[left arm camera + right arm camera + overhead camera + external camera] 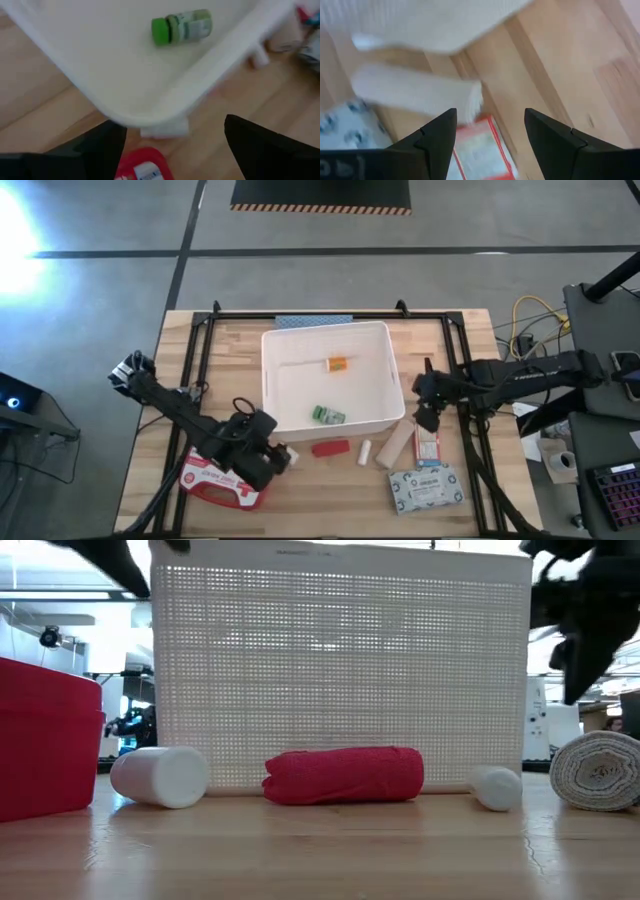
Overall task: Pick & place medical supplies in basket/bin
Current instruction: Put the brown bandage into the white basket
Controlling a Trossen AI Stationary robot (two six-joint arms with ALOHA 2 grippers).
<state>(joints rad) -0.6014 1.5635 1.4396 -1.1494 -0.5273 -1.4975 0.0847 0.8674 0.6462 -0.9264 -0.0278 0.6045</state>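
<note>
The white tub (330,340) stands mid-table with a green bottle (327,415) and a small orange item (336,363) lying in it. In front of it lie a red tube (330,448), a small white roll (365,451), a bigger white roll (397,445), a red-white box (428,445) and a pale patterned pack (427,487). The red first-aid case (215,480) lies at the near left. My left gripper (275,458) is open over the case's right end, with a white roll (165,131) ahead of its fingers. My right gripper (425,415) is open above the red-white box (480,150).
A black frame (200,360) runs around the tabletop. A blue-patterned item (313,321) lies behind the tub. In the low view the tub's wall (340,670) stands behind the red tube (345,775) and the rolls. Bare wood (330,500) shows along the near edge.
</note>
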